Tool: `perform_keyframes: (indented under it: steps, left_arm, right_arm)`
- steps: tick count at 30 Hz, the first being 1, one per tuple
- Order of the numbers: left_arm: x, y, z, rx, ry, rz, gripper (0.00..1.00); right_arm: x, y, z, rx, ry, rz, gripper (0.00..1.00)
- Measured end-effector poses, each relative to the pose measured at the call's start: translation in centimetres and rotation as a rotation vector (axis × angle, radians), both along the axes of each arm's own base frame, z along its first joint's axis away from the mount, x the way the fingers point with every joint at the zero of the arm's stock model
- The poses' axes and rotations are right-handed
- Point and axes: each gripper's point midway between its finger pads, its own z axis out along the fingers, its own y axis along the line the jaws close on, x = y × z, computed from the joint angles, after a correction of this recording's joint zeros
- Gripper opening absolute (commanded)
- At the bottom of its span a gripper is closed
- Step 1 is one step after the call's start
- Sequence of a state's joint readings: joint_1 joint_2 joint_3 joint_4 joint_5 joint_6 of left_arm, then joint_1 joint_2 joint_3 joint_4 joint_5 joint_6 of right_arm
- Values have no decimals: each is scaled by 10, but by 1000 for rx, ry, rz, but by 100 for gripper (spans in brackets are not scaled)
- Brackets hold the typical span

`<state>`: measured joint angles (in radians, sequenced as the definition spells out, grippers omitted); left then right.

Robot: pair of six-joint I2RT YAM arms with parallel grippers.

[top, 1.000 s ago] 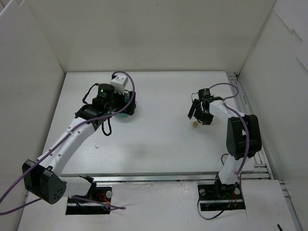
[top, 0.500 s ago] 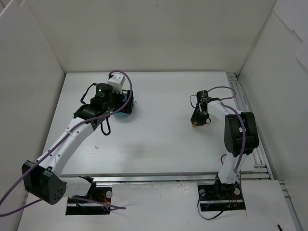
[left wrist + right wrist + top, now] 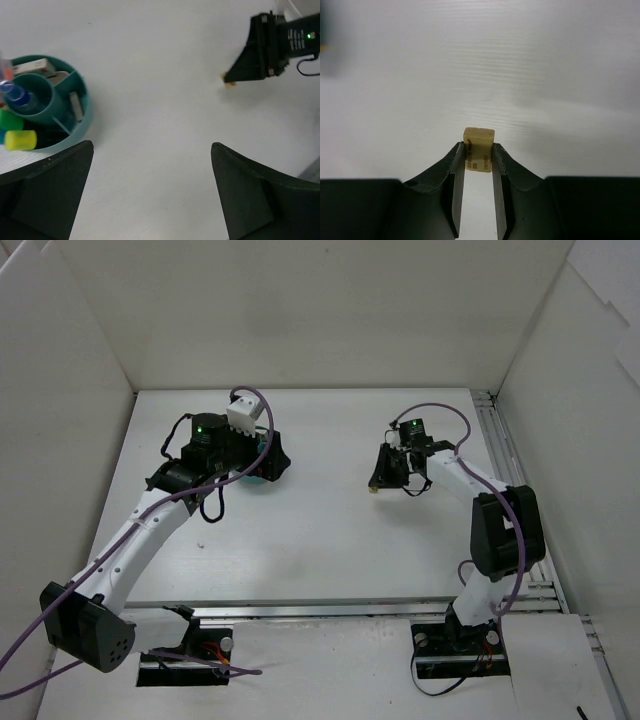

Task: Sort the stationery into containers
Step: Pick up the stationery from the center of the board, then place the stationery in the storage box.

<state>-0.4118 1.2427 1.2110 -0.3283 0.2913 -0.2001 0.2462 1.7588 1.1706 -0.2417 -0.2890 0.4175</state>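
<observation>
Gripping check: right pincer [image 3: 478, 156] is clenched on the tan eraser [image 3: 479, 149], pads on its opposite sides, well apart from the teal tub [image 3: 82, 107]. I judge it light, rubbery, slightly yielding and unlikely to slip. Left pincer [image 3: 151, 147] is released, hovering near the tub.

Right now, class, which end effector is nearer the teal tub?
Left. The left end effector hangs open beside the teal tub; the right end effector is across the table, shut on a tan eraser.
</observation>
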Motion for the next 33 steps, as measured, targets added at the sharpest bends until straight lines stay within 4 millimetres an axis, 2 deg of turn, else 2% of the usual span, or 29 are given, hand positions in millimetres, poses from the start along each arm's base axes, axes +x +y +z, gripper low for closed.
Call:
perform_keyframes:
  steps: [2,4,7,10,13,16,23,27,30,33]
  left_arm:
    - [-4,-14,-2,-45,13,-73,100]
    - [-8,-30,-4,-95,39,-149,100]
    - [-10,-52,-6,-171,73,-250,100]
    - [-15,-67,-7,-231,99,-328,100]
    - [-22,-77,-1,-280,107,-394,99]
    - [-30,-86,7,-320,88,-453,97]
    - [-50,-99,-7,-344,102,-516,84]
    - [-48,-103,-2,-353,68,-527,84]
    - [-44,-107,1,-349,39,-501,84]
    - [-39,-113,1,-330,12,-454,84]
  right_arm:
    - [4,34,41,144,-136,146,11]
    - [-4,66,91,267,-313,327,12]
    - [-38,101,155,410,-561,583,11]
    - [-76,121,199,518,-751,808,10]
    - [-90,126,211,543,-834,909,10]
    - [-88,129,214,543,-848,903,9]
    - [-73,131,228,595,-812,743,9]
    - [-69,133,236,655,-759,656,8]
    - [-57,136,239,699,-686,545,6]
    - [-43,139,230,716,-600,434,5]
